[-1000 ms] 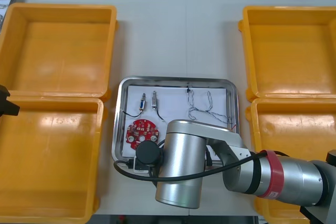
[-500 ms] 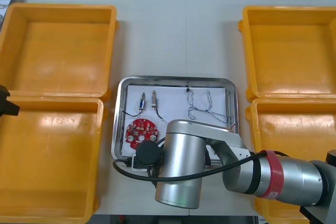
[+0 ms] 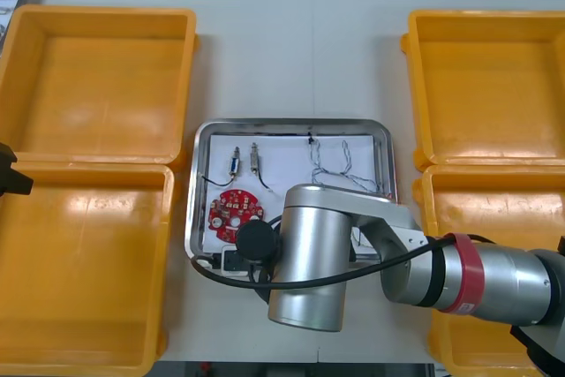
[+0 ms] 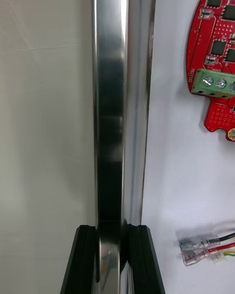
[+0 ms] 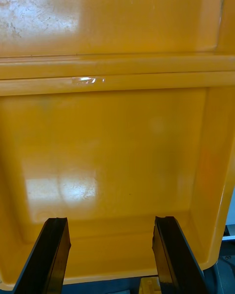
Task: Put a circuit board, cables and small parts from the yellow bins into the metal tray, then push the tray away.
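**Push straight, rim pinned, no lift**

R gripper (image 4: 111,229) is narrow, pinched on the near rim of the metal tray (image 3: 291,122): one jaw outside the wall, one inside. From the front view it looks to sit near that rim's middle.

The tray lies on the tabletop (image 3: 291,50) between the yellow bins (image 3: 187,86), which look empty. In the tray:
- circuit board (image 3: 231,214) at near-left
- small metal parts (image 3: 244,161) just beyond the board
- blue & white cable (image 3: 335,169) toward the far-right corner
- red & yellow cable ends (image 4: 205,247) just inside the near rim, beside the gripper

So loading seems done, and the step in hand is prob. the push.

How to do it well:
- The grip is about centred, but the tray could still try to swing. Drive square to the rim, slow and steady.
- Hold height level. Lifting tips the contents fwd, and pressing down drags the tray.
- Mind the inner jaw vs the cable ends.
- Watch the side gaps, since bins sit near both tray sides.

L gripper (image 5: 111,220) is wide open over the near-left bin, well apart from the tray.
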You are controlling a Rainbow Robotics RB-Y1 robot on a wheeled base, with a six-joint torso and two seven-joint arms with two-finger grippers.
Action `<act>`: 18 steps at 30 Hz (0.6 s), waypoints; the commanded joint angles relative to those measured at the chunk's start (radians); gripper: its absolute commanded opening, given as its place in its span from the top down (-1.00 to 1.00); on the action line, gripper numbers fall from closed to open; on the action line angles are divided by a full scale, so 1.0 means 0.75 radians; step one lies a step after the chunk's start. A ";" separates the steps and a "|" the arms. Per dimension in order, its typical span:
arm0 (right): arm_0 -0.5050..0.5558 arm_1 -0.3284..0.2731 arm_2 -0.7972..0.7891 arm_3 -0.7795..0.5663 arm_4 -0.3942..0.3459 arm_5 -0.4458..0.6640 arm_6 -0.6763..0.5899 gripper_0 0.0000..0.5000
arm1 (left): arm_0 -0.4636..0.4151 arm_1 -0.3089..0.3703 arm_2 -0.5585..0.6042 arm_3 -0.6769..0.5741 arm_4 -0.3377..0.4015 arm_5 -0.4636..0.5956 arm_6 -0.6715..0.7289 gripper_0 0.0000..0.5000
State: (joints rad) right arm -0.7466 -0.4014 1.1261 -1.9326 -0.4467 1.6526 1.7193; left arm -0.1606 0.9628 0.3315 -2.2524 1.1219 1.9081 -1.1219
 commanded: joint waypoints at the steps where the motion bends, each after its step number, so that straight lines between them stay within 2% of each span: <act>1: -0.107 -0.058 0.016 -0.017 -0.059 -0.035 0.062 1.00 | 0.022 0.054 0.035 -0.032 -0.005 -0.010 0.025 -1.00; 10: -0.213 -0.138 0.016 0.000 -0.137 -0.093 0.107 1.00 | 0.022 0.054 0.035 -0.032 -0.005 -0.010 0.025 -1.00; 18: -0.309 -0.134 0.016 0.096 -0.184 -0.146 0.154 1.00 | 0.022 0.054 0.035 -0.032 -0.005 -0.010 0.025 -1.00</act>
State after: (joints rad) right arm -0.9195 -0.4926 1.1267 -1.8740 -0.5674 1.5598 1.7833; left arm -0.1606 0.9628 0.3315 -2.2524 1.1219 1.9081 -1.1218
